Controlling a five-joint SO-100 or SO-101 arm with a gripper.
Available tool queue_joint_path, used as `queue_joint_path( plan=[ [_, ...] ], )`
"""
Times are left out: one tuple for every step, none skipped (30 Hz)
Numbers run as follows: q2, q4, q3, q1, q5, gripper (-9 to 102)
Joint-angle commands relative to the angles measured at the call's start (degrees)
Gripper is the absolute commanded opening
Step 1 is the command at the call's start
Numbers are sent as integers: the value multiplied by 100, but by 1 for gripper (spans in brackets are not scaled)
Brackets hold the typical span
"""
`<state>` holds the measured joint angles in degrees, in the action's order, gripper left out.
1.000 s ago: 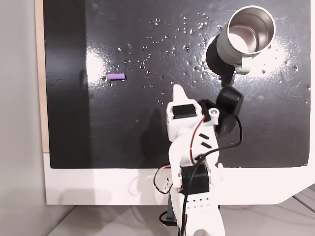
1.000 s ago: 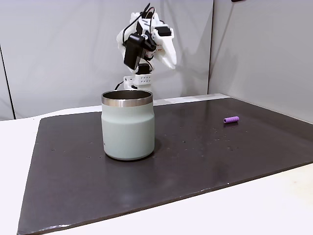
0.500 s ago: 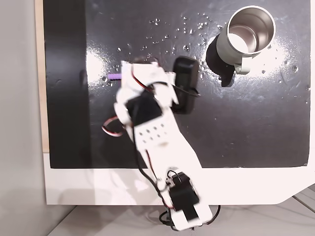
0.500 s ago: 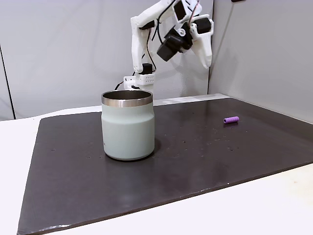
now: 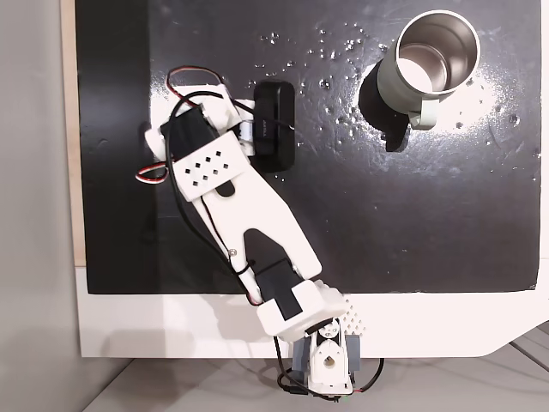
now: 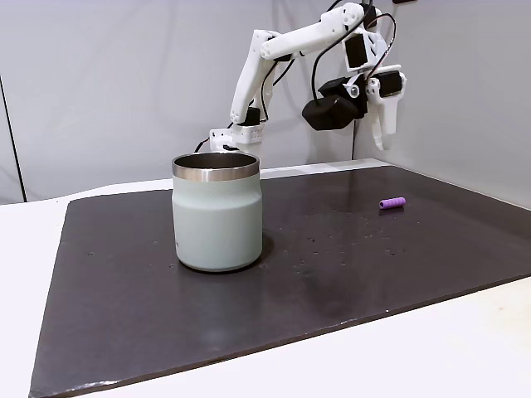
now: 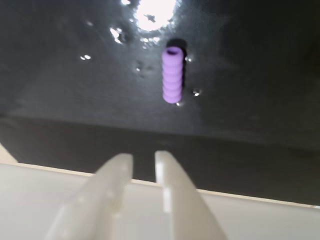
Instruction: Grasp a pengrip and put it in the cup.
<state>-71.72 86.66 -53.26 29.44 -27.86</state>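
One pengrip (image 7: 172, 75) lies flat on the dark mat (image 6: 348, 274) that covers the desk (image 6: 25, 249), purple and ribbed, its open end toward the top of the wrist view, with glare and small shiny specks around it. End effector (image 7: 143, 159) hangs above the mat, clear of the pengrip, which sits just ahead of the fingertips and slightly right of their line in the wrist view. Fingers (image 7: 117, 167) narrow, only a thin slit between them, nothing held. In the side fixed view the end effector (image 6: 385, 141) points downward, high over the far right part of the mat, with the pengrip (image 6: 392, 202) lying below and a little nearer. Cup (image 6: 217, 211) stands upright, well apart to the left there; seen from above, the cup (image 5: 433, 60) sits at the top right, steel interior showing, handle toward the bottom.
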Motion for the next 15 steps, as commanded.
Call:
queue_joint_path(
  plan=[
    [246,0,589,158,-26,4],
    [396,-9,703,202,-26,4],
    [536,-9,800,237,-26,4],
    [650,-18,870,272,-35,4],
    [765,-18,914,308,-35,5],
    [870,-18,949,352,-44,6],
    [967,-18,967,378,-62,6],
    [1055,-18,984,396,-88,8],
    [1134,-9,1002,404,-105,9],
    [1204,0,1020,404,-149,11],
    [1274,9,1055,396,-185,14],
    [1354,18,1107,387,-211,16],
    [1441,18,1160,378,-220,17],
    [1538,26,1230,369,-220,17],
    [1626,35,1301,360,-220,17]
  ],
)
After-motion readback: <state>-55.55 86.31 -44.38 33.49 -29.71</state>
